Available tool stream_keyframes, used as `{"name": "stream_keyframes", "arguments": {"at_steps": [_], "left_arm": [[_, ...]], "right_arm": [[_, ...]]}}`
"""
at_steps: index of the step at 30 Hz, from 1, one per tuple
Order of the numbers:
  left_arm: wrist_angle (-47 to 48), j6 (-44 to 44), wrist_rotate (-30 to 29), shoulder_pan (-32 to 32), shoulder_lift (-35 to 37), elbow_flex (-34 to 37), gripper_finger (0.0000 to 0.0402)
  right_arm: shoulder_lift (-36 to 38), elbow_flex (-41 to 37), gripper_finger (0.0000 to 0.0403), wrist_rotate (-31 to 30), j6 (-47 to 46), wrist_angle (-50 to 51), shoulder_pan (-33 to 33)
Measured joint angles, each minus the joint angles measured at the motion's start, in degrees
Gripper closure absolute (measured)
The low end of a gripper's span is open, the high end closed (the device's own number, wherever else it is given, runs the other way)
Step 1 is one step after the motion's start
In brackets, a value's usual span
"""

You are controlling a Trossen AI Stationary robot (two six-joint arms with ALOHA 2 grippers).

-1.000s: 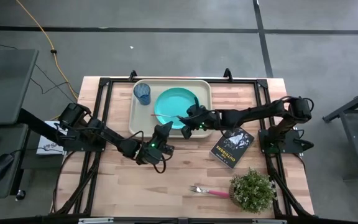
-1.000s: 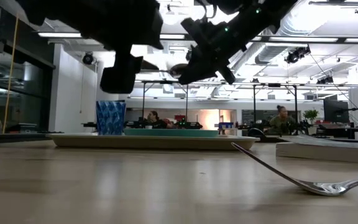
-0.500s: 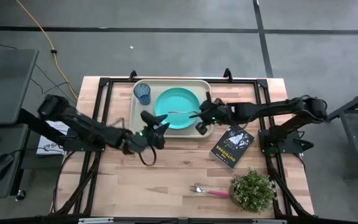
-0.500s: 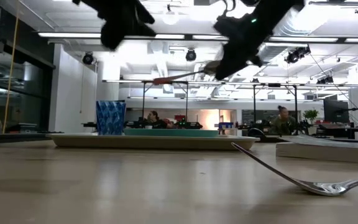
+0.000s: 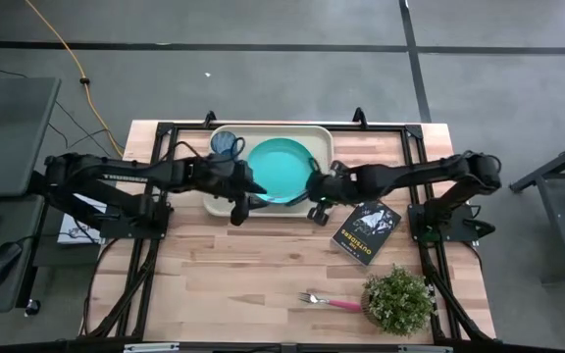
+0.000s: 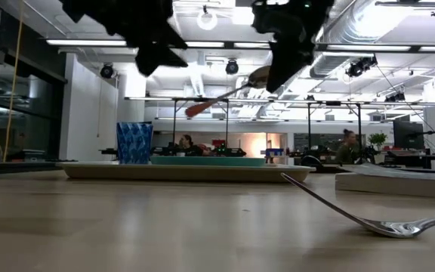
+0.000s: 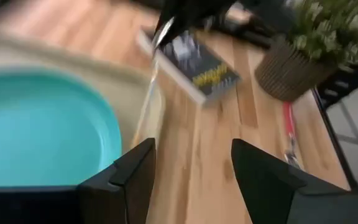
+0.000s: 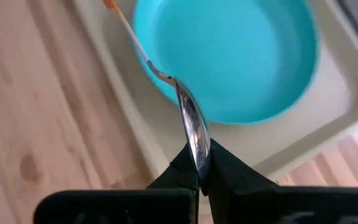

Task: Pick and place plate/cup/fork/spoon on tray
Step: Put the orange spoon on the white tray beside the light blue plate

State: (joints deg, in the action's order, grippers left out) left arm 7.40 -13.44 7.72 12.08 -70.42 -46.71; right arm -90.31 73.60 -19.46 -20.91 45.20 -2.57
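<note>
Since a second ago: left gripper (image 5: 243, 192) turned by the tray's (image 5: 220, 198) near edge; spoon (image 6: 229, 91) lifted, now in the air.

Cup (image 5: 227, 146) upright in the tray's far left corner. Left gripper's fingers (image 7: 129, 177) half open, nothing between them, above the tray beside the plate (image 5: 281, 169). Plate lies flat in the tray. Right gripper (image 5: 314, 189) over the tray's near right edge, fingers closed on the spoon's bowl, orange handle slanting down toward the plate's edge. Black book (image 5: 366, 232) on the bench right of the tray. Fork (image 5: 328, 302) lies near the bench's front edge, just beside a potted plant (image 5: 397, 299).
</note>
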Motion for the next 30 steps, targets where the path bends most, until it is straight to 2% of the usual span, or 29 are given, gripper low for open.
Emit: {"name": "stream_keyframes", "arguments": {"at_steps": [5, 10, 15, 24, 27, 30], "left_arm": [[2.22, -3.05, 1.12, 0.09, -2.36, -0.1, 0.0211], [1.88, -4.37, 1.23, -1.37, -5.56, -0.1, 0.0211], [1.79, -4.02, 0.69, -1.8, -9.09, -0.1, 0.0211], [1.71, -4.61, 0.56, -1.6, -13.19, -0.1, 0.0213], [1.8, -4.58, 0.62, -1.6, -13.32, -0.1, 0.0234], [1.88, -4.82, 0.62, -1.59, -13.07, -0.17, 0.0283]], "right_arm": [[-5.99, 6.72, 0.0403, 3.8, 3.06, 2.26, -0.13], [-8.65, 10.36, 0.0403, 5.14, 5.26, 2.11, -0.12], [-8.8, 10.89, 0.0403, 7.96, 5.56, 0.85, -0.1], [-8.8, 10.89, 0.0403, 8.57, 5.58, 0.9, -0.1], [-8.8, 10.89, 0.0403, 8.56, 5.86, 1.29, -0.06], [-8.8, 10.89, 0.0403, 8.55, 5.84, 1.57, -0.06]]}}
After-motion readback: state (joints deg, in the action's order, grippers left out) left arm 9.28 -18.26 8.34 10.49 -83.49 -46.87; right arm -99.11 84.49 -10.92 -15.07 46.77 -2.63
